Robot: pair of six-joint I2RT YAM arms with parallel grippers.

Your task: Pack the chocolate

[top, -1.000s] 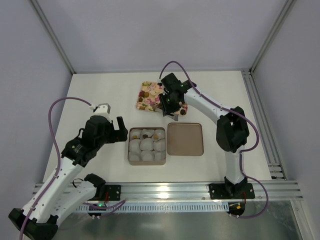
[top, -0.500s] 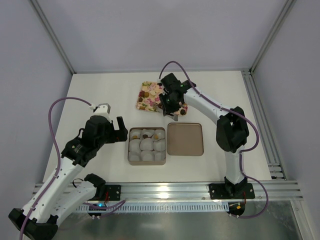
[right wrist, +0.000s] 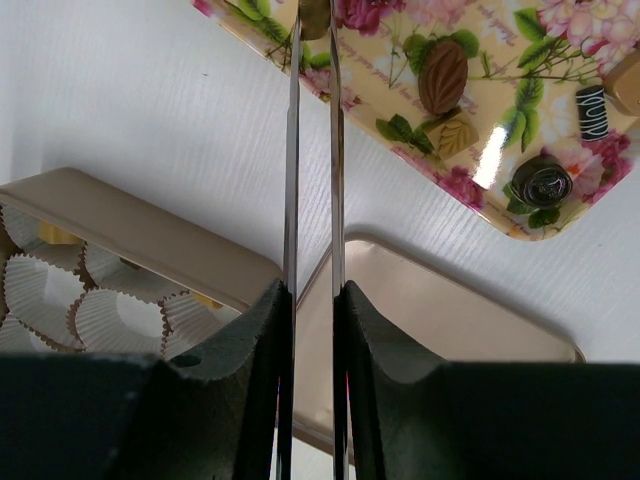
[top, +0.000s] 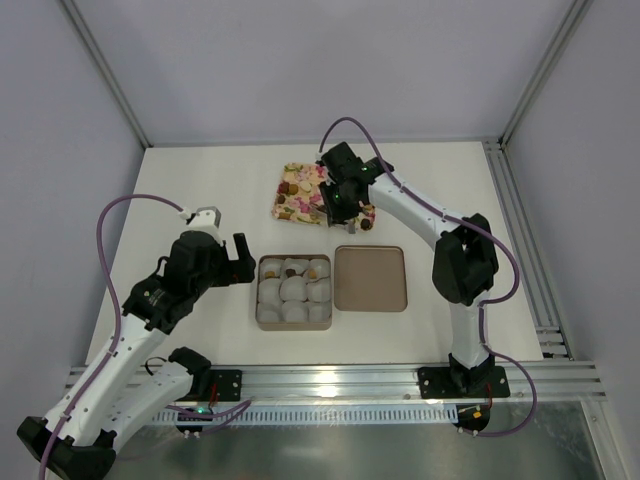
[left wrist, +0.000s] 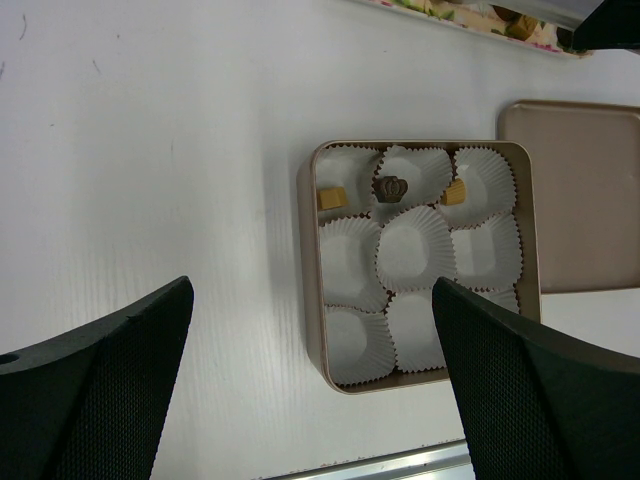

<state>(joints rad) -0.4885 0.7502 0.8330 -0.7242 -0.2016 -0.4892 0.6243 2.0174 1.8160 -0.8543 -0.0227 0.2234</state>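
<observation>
The square brown box [left wrist: 310, 290] is sitting open on the white table [left wrist: 150, 150], and its lid [left wrist: 575, 200] is lying just beside the box on its right. White paper cups [left wrist: 415, 245] are filling the box. Three chocolates are resting in the box's far row: a tan one [left wrist: 333, 198] at the left, a dark one [left wrist: 390, 187] in the middle and another tan one [left wrist: 455, 192] at the right.

The flowered tray [right wrist: 380, 70] is lying beyond the far side of the box. More chocolates are waiting on it, among them a dark round piece [right wrist: 541, 182] near the corner closest to the lid.

The right gripper [right wrist: 313, 60] is hanging over that tray, with its thin fingers standing narrow. They appear to be pinching a small tan chocolate [right wrist: 314, 14] near their tips, though the top edge of the wrist view is cutting the piece off.

The left gripper [left wrist: 311, 283] is hovering just left of the box with its fingers spread wide and nothing between them.
</observation>
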